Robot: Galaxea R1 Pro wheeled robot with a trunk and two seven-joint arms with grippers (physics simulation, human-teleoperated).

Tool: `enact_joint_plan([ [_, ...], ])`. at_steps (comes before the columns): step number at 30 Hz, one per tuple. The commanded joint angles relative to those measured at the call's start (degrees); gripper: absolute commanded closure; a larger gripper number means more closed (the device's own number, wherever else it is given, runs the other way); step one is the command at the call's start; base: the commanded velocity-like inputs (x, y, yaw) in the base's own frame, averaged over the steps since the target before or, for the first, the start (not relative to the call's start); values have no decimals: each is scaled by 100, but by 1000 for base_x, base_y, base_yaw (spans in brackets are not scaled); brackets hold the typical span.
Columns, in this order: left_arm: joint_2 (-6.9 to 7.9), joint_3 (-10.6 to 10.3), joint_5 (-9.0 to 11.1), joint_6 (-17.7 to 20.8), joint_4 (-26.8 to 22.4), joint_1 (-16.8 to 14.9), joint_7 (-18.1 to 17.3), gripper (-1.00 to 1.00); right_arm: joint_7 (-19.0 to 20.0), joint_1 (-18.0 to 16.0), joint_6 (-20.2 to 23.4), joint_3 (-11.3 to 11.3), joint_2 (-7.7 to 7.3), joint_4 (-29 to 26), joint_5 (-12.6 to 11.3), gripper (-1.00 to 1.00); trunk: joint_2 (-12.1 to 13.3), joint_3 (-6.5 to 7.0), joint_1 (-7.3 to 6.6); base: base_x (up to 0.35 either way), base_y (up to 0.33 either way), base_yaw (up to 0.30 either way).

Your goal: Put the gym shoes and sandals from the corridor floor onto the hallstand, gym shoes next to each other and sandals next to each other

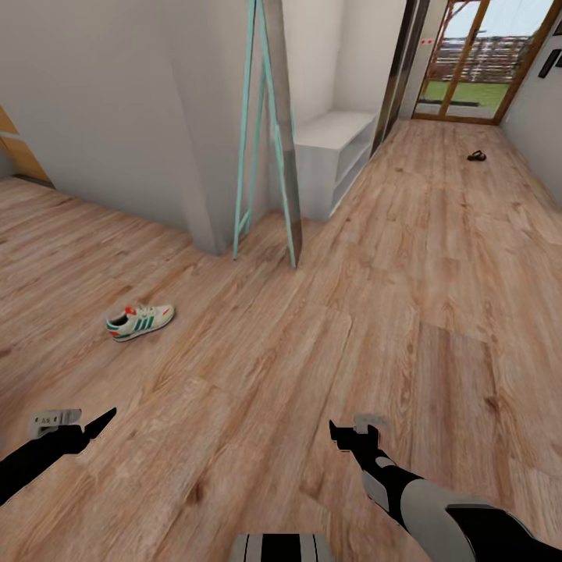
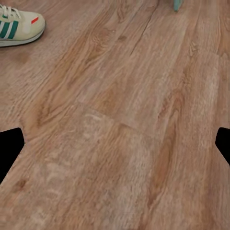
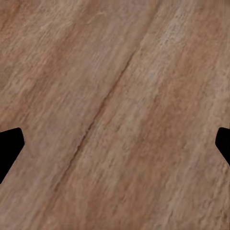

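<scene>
One gym shoe (image 1: 140, 321), cream-white with green stripes and a red heel patch, lies on its sole on the corridor floor (image 1: 328, 343), left of centre. The left wrist view catches its toe end (image 2: 19, 26). A dark sandal (image 1: 476, 156) sits far down the corridor, near the glass door. The pale hallstand (image 1: 332, 144) stands against the wall behind a turquoise frame. My left gripper (image 1: 82, 425) hovers open over bare planks, nearer to me than the shoe and a little to its left, fingers (image 2: 10, 146) wide apart. Open too is my right gripper (image 1: 355, 431), fingers (image 3: 10, 146) spread above the floor.
A turquoise-framed tall panel (image 1: 269, 140) leans at the wall corner, between the shoe and the hallstand. A grey wall (image 1: 101, 109) runs along the left. A glass door (image 1: 468, 62) closes the corridor's far end. Wood planks stretch between me and the hallstand.
</scene>
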Motion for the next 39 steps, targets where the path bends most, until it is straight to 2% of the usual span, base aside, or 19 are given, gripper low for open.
enact_joint_plan([
  [1, 0, 0, 0, 0, 0, 0, 0, -100, 0, 0, 0, 0, 2, -1, 0, -100, 0, 0, 0, 305, 192, -1],
  [17, 0, 0, 0, 0, 0, 0, 6, -100, 0, 0, 0, -2, 0, -3, 0, -100, 0, 1, 0, 311, 175, -23],
  [39, 0, 0, 0, 0, 0, 0, -1, -100, 0, 0, 0, -2, 0, -2, 0, -100, 0, 58, 0, 303, 144, -258],
])
